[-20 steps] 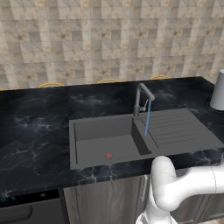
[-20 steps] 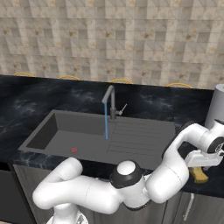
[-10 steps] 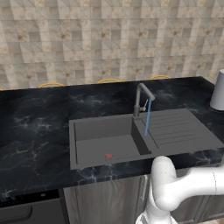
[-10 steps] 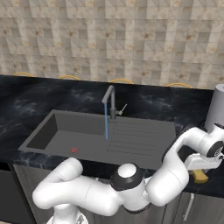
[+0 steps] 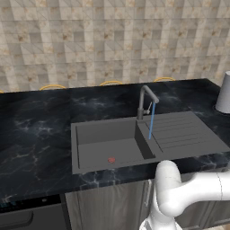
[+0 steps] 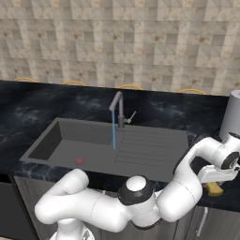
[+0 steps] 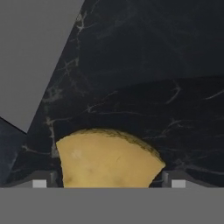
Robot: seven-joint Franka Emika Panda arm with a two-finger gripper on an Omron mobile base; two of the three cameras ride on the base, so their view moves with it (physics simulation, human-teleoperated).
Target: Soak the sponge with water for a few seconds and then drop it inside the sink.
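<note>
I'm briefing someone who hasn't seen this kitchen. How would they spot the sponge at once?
Start at the dark grey sink set in the black marbled countertop, and go past its ribbed drainboard to the counter's front right edge. There the sponge lies under the pincer, whose fingers flank it. It is the lone yellow block on the black stone.

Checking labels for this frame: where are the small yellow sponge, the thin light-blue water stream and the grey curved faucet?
small yellow sponge (image 7: 107, 159): hand view, top face.
thin light-blue water stream (image 5: 151, 121): left base view, mid-length.
grey curved faucet (image 6: 120, 112): right base view, upright stem.
</note>
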